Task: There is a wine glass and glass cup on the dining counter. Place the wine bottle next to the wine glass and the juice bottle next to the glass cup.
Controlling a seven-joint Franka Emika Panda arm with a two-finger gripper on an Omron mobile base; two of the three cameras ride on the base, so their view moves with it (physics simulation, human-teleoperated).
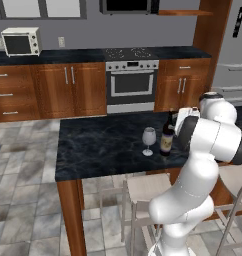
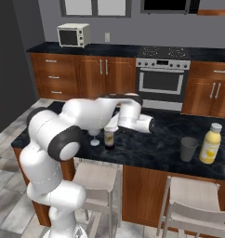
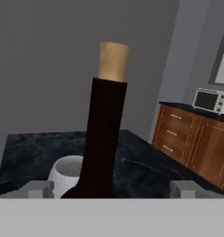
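My gripper [image 3: 112,189] is wide open and holds nothing. The wine bottle [image 1: 167,134] stands upright on the dining counter [image 1: 93,145], near the long edge where the stools are, and the wine glass [image 1: 149,140] is just beside it. So I think this bottle is already in its place, and my job now is to let it be and pull my hand away. To do that well I should back off straight and slow, keeping my fingers spread so neither one bumps the neck. The bottle is tall and thin, so a small knock up high could tip it, and then it could hit the glass next to it. In the hand view the dark neck with its tan top rises right between my two fingertips, a little toward one side, and I cannot tell if it touches either one. The rim of the glass peeks out low beside the bottle. Farther along the same edge, toward the other end of the counter, the glass cup [image 2: 188,148] and the juice bottle [image 2: 210,143] stand side by side.
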